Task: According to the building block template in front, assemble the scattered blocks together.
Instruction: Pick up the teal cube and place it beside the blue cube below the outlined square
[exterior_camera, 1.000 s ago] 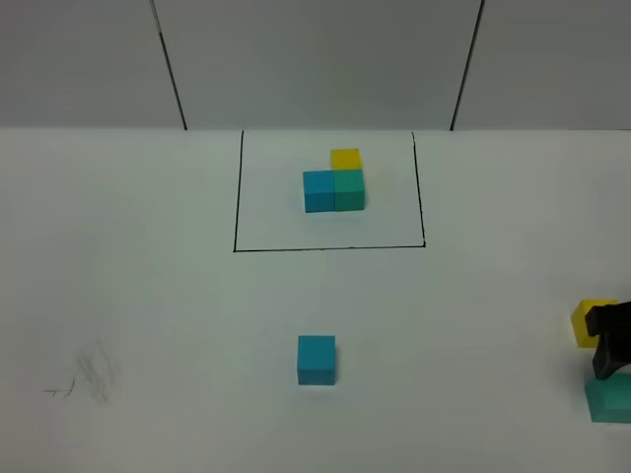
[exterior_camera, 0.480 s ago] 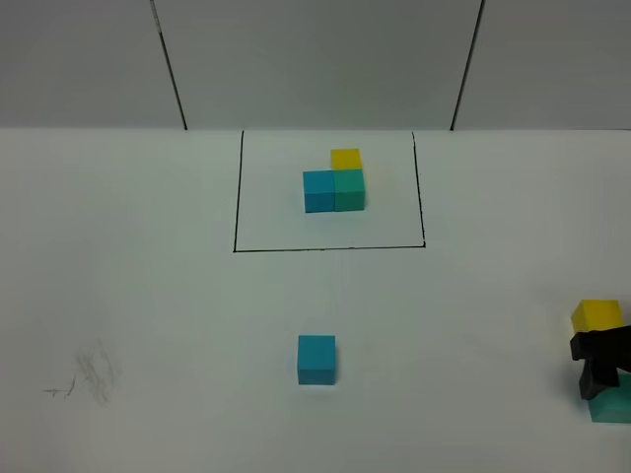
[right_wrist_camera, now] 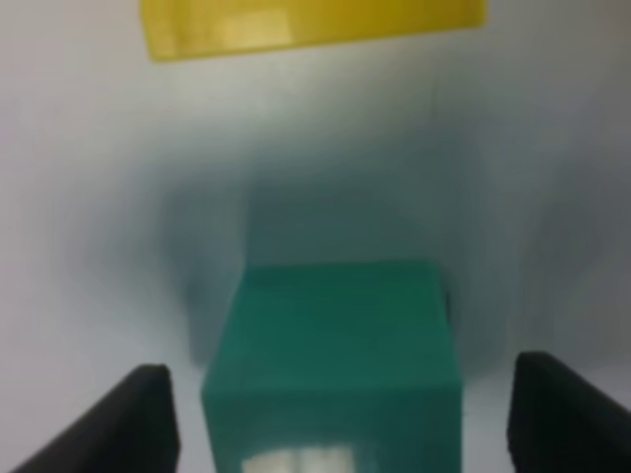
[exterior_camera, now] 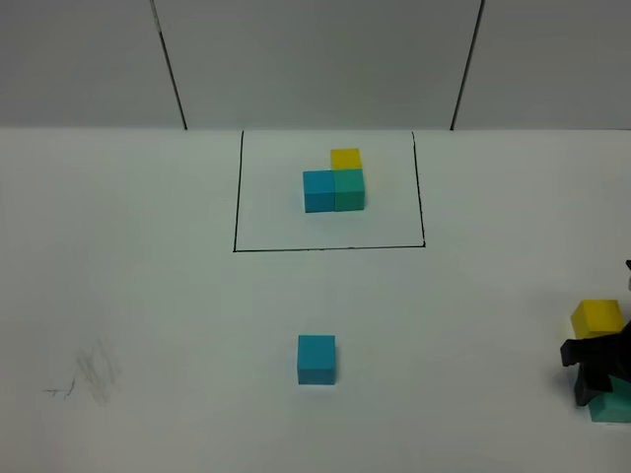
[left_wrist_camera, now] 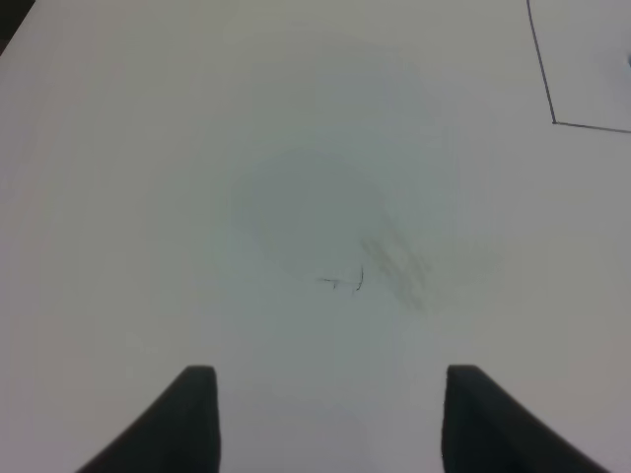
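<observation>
The building block template (exterior_camera: 334,181) is an L of sky-blue, teal-green and yellow cubes inside a thin black rectangle at the back middle. A loose sky-blue cube (exterior_camera: 316,359) sits at the front middle. A loose yellow cube (exterior_camera: 597,317) and a loose teal-green cube (exterior_camera: 613,402) sit at the far right edge. My right gripper (exterior_camera: 595,370) hangs low over the teal-green cube. In the right wrist view it is open (right_wrist_camera: 340,419), a finger on each side of the teal-green cube (right_wrist_camera: 335,360), with the yellow cube (right_wrist_camera: 311,25) beyond. My left gripper (left_wrist_camera: 325,424) is open and empty over bare table.
The table is white with a faint pencil scuff (exterior_camera: 89,374) at the front left, also in the left wrist view (left_wrist_camera: 380,266). A corner of the black frame line (left_wrist_camera: 554,120) shows there. Grey wall panels stand behind the table.
My right gripper has moved down and toward the front, off the yellow cube and onto the teal-green cube. The yellow cube now shows whole. The blocks have not moved.
</observation>
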{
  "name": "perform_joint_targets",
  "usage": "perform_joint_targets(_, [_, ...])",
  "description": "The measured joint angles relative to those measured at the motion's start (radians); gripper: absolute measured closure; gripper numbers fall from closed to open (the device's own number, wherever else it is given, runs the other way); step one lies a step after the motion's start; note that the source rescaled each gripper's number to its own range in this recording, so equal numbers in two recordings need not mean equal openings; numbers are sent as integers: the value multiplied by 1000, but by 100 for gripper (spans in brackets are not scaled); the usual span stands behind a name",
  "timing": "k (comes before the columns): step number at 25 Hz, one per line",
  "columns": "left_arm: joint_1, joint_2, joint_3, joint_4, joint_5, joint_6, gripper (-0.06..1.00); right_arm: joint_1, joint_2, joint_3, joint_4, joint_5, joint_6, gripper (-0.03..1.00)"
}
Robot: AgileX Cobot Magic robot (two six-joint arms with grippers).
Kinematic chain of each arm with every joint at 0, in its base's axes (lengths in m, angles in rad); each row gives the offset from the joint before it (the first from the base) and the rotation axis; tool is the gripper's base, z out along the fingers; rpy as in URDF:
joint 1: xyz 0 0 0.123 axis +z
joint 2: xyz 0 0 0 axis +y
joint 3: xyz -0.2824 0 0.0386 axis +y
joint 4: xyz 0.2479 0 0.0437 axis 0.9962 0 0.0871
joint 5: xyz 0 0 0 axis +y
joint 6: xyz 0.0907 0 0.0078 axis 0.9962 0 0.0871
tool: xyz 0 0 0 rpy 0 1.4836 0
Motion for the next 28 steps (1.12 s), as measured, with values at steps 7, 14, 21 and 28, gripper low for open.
perform_joint_targets(7, [0,0,0,0,0,0,80,0,2,0,0,-30,-56,93])
perform_joint_targets(14, [0,0,0,0,0,0,80,46,-217,-2,-30,101,-213,93])
perform_joint_targets(21, [0,0,0,0,0,0,80,260,-279,-98,-33,182,-643,93])
perform_joint_targets(28, [0,0,0,0,0,0,80,439,-56,-257,-93,186,-845,93])
